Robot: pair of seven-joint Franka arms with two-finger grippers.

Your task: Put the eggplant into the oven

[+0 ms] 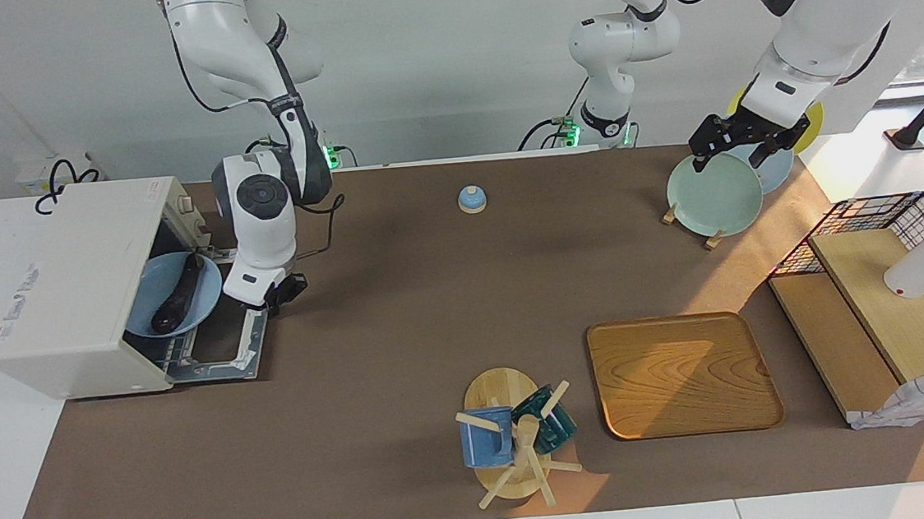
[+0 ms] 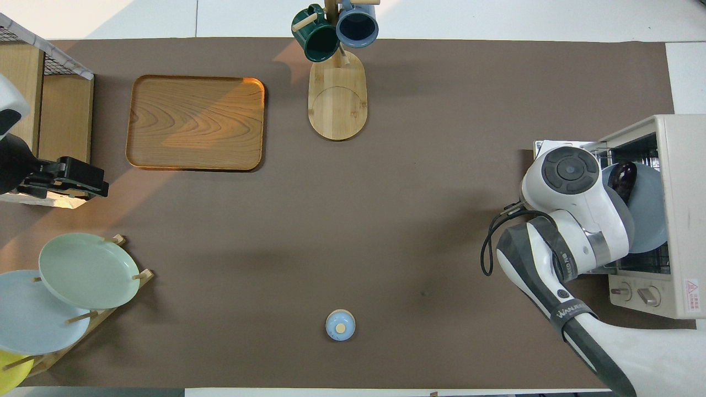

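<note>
Eggplant point(image 1: 178, 294) lies lengthwise on a pale blue plate point(image 1: 149, 286), and the plate sits on the wire rack inside the oven point(image 1: 73, 290), at the right arm's end of the table. The plate serves as a carrier, so the eggplant has a flat seat and does not rest directly on the rack. A rim portion of the plate projects past the oven mouth over the door point(image 1: 222, 348), which hangs open and flat on the table mat.

Right gripper point(image 1: 277, 295) hovers over the door's outer edge, farthest from the oven, just beside the plate and apart from it. Its fingertips are together and hold nothing. Judgement: the placement is essentially complete, and closing the door may remain.

Left gripper point(image 1: 738, 147) waits high over the table between the plate rack point(image 1: 688, 225) and the wooden shelf, beside the green plate point(image 1: 712, 194), at the left arm's end of the table. Its fingers are spread wide and empty.

A small blue bell point(image 1: 471, 198) stands near the robots' edge, well clear of the oven. A wooden tray point(image 1: 683, 374) and a mug tree point(image 1: 518, 445) lie farther from the robots, untouched.
</note>
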